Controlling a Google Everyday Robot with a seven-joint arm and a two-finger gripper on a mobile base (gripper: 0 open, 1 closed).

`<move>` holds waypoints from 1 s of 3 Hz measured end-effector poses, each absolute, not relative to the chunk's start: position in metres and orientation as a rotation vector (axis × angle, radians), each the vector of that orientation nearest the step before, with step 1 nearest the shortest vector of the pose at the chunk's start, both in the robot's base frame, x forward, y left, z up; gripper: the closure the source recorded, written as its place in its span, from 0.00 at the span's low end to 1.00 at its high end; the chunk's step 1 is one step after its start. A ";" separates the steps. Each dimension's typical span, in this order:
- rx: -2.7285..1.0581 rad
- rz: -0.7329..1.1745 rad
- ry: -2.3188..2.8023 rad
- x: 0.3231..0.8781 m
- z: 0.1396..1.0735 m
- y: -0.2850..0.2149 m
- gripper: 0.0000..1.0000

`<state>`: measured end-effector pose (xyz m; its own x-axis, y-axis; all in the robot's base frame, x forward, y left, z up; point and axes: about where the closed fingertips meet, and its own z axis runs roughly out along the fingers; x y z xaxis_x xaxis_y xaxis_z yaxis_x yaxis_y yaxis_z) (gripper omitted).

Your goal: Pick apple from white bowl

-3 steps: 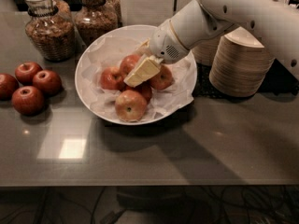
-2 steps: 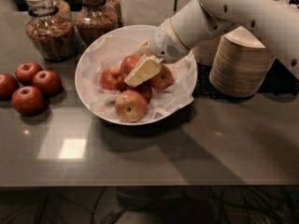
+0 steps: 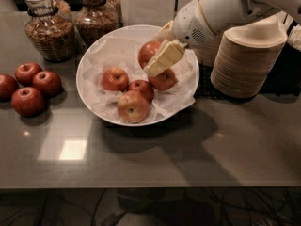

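Note:
The white bowl (image 3: 94,55), lined with crinkled white paper, stands at the middle of the table. My gripper (image 3: 155,56) reaches in from the upper right and is shut on the apple (image 3: 146,51), a red-orange one, holding it just above the bowl's far right side. One pale finger (image 3: 164,58) covers the apple's right side. Several more red-orange apples lie in the bowl: one on the left (image 3: 115,79), one in the middle (image 3: 141,89), one on the right (image 3: 164,80) and a yellowish one at the front (image 3: 133,106).
Four darker red apples (image 3: 29,84) lie on the table to the left. Two glass jars (image 3: 49,27) stand behind the bowl. A stack of beige disposable bowls (image 3: 247,60) stands at the right, under my arm.
My gripper has risen from among the apples and moved up and right with one apple in it. An apple that it covered in the bowl's middle now shows.

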<state>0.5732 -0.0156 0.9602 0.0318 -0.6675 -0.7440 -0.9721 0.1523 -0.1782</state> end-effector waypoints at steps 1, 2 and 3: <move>-1.547 0.488 1.659 0.571 0.991 -0.035 1.00; -1.522 0.484 1.608 0.564 1.008 -0.040 1.00; -1.530 0.539 1.614 0.552 0.993 -0.029 1.00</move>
